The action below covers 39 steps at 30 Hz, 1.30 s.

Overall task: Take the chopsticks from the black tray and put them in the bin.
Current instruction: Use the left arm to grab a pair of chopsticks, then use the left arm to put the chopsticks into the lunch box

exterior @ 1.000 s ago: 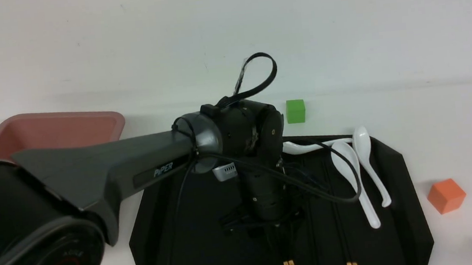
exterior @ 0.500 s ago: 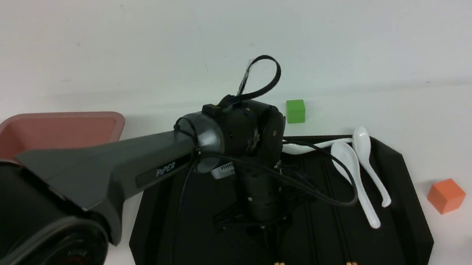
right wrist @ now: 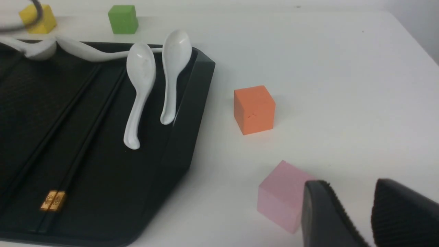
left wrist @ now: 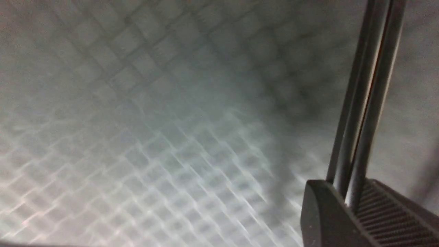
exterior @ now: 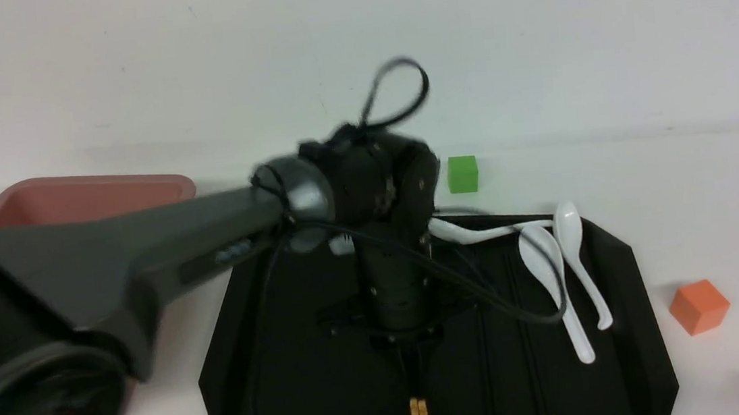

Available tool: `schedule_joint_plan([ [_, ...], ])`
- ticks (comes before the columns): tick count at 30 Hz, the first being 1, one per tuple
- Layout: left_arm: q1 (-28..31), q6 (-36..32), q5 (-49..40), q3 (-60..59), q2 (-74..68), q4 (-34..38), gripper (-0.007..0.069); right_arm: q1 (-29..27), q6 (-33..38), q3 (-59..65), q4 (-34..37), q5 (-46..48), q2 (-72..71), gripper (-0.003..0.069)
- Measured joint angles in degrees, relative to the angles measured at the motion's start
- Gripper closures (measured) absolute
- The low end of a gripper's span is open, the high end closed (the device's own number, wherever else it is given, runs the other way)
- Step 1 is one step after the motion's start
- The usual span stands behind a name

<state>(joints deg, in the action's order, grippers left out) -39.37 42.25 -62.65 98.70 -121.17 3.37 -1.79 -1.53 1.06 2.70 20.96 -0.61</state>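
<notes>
Presently the left pincer (left wrist: 348,202) pinches 2 chopsticks (left wrist: 368,85) over the black tray (exterior: 279,392), while the right pincer (right wrist: 356,202) stands parted.

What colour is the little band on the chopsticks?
Gold. The band on the black chopsticks shows best in the right wrist view.

The left gripper (exterior: 410,349) closed on one pair of chopsticks (exterior: 417,399) and shifted it, gold bands included, toward the left side of the black tray (exterior: 272,393).
</notes>
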Motion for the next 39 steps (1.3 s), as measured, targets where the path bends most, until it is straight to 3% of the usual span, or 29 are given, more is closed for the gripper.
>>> schedule_joint_plan([
  [5, 0.06, -3.82, -2.10, 0.00, 8.70, -0.80, 0.0512, 0.00, -0.11, 0.00, 0.00, 0.00, 0.00, 0.0419],
  [10, 1.41, -6.49, -7.19, 0.00, 16.51, -7.69, 0.0512, 0.00, -0.23, 0.00, 0.00, 0.00, 0.00, 0.0419],
  [13, 5.50, -8.71, -7.53, -1.36, 22.04, -13.48, 0.0512, 0.00, -0.36, 0.00, 0.00, 0.00, 0.00, 0.0419],
  [16, 11.45, -9.81, -7.59, -6.43, 26.58, -14.78, 0.0512, 0.00, -0.41, 0.00, 0.00, 0.00, 0.00, 0.0419],
  [17, 11.45, -9.89, -7.59, -6.84, 26.58, -14.78, 0.0512, 0.00, -0.41, 0.00, 0.00, 0.00, 0.00, 0.0419],
  [23, 26.68, -12.73, -7.68, -18.18, 27.71, -12.96, 0.0512, 0.00, -0.41, 0.00, 0.00, 0.00, 0.00, 0.0419],
  [28, 35.80, -14.06, -2.35, -20.29, 25.83, -9.63, 0.0512, 0.00, -0.41, 0.00, 0.00, 0.00, 0.00, 0.0419],
  [39, 38.80, -14.24, 6.12, -20.41, 19.43, -11.58, 0.0512, 0.00, -0.44, 0.00, 0.00, 0.00, 0.00, 0.0419],
])
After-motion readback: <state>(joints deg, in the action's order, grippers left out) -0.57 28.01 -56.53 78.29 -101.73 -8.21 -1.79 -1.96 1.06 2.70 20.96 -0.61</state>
